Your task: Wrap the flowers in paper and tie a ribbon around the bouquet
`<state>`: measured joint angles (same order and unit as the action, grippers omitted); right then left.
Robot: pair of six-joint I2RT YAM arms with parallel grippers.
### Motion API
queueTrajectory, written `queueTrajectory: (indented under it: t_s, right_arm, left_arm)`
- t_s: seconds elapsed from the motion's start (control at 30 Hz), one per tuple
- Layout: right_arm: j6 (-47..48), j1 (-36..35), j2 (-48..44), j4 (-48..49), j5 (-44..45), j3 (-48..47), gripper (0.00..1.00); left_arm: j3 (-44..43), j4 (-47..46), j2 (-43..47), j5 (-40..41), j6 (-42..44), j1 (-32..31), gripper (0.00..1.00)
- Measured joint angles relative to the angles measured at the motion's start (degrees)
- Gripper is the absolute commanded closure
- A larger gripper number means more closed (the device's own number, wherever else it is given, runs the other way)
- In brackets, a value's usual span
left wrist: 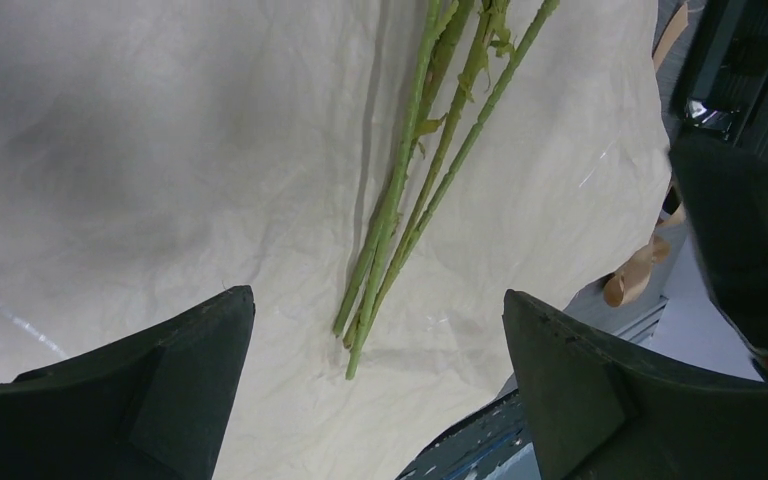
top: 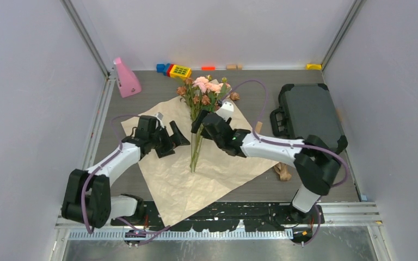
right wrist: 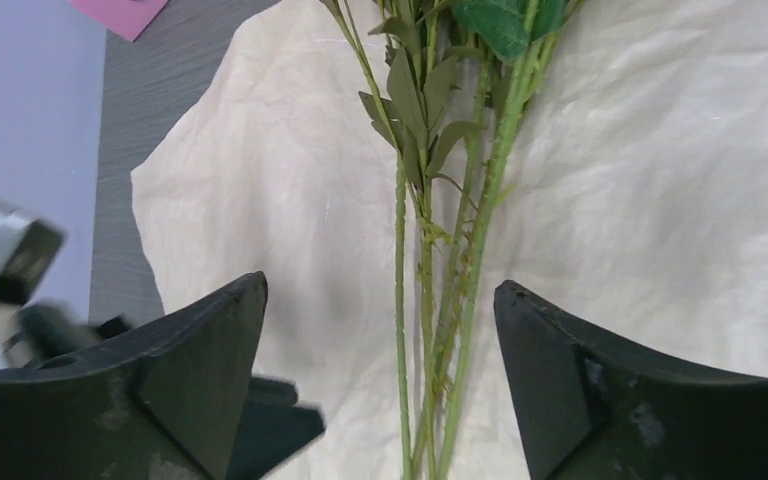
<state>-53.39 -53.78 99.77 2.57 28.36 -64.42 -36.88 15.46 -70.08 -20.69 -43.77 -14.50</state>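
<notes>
The flowers (top: 202, 100) lie flat on the paper (top: 196, 179), a bunch of pink and brownish-red blooms with green leaves whose heads reach just past the paper's far corner, while the thin green stems (left wrist: 400, 200) run down the middle of the sheet and end around its centre. The paper is spread open on the grey table (top: 261, 190) with its pale beige, crinkled face up, turned like a diamond so that one corner hangs over the near table edge; nothing is folded over the stems. The right gripper (top: 200, 124) hovers above the paper's far half with its jaws spread wide, one on each side of the stems just below the leaves, and its wrist view shows clear gaps between the stems and both fingers, so it grips nothing. The left gripper (top: 175, 144) hangs over the paper's left half, just beside the stems, its jaws also wide apart and empty, with the stem ends showing between them in its wrist view. The ribbon (top: 282, 172) lies in a tan heap on the table just off the paper's right corner. Beyond that corner sits a dark case (top: 307, 114); past the paper's far-left edge stands a pink object (top: 125, 79), and coloured toy blocks (top: 174, 69) lie against the back wall.
</notes>
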Motion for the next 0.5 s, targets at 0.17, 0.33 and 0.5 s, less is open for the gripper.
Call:
queueTrajectory:
  t_s: [0.17,0.33,0.5]
  right_arm:
    - [-0.2,0.0,-15.3,-6.3,2.9,8.3,0.05]
    - [-6.3,0.2,-34.9,-19.2,5.5,21.6,0.05]
    - [-12.5,0.7,-46.9,-37.0,4.6,27.3,0.05]
  left_arm:
    - [-0.8,-6.8,-8.0,-3.6,-0.9,-0.4,0.02]
    - [-1.8,-10.4,-13.4,-4.9,-1.0,-3.2,0.02]
    - [-2.1,-10.9,-15.4,-4.7,-0.7,-5.2,0.02]
